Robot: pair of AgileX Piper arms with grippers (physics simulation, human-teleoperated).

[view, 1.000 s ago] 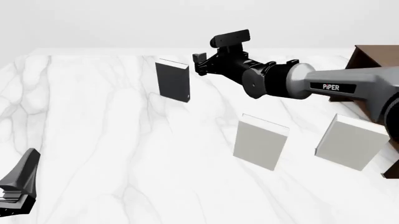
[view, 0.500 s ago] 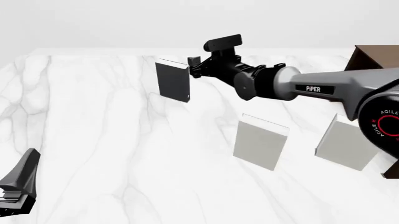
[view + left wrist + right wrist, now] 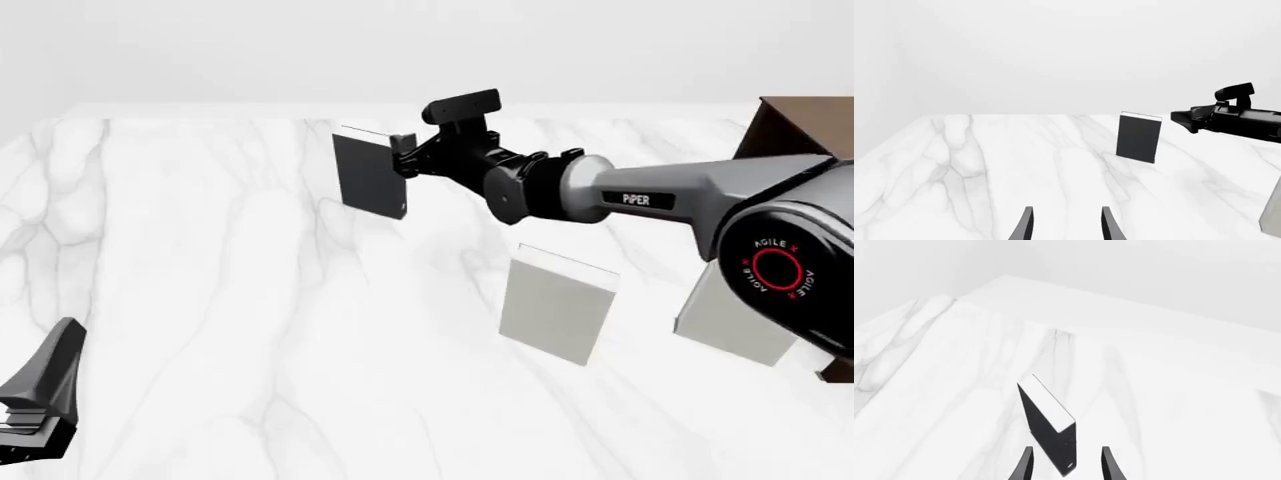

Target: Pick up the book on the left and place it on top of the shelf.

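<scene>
The book [image 3: 370, 172] stands upright at the far left-centre of the table, with a dark cover and white page edges. My right gripper [image 3: 400, 155] is at its upper right edge. In the right wrist view the book [image 3: 1049, 427] reaches down between the spread fingertips [image 3: 1026, 465] of the right gripper [image 3: 1066, 467], which is open and not touching it. My left gripper [image 3: 1066, 227] is open and holds nothing, low at the near left [image 3: 40, 390], far from the book [image 3: 1139, 137]. Only a corner of the brown shelf [image 3: 787, 125] shows at the far right edge.
Two light grey-white books stand upright on the marble table [image 3: 200, 260]: one [image 3: 558, 303] right of centre, one [image 3: 734, 315] further right, partly behind the right arm [image 3: 667, 195]. The right arm [image 3: 1231, 117] also crosses the left wrist view.
The right arm has reached further left, bringing its gripper from a gap beside the book up to the book's right edge. The left arm and the books have not moved.
</scene>
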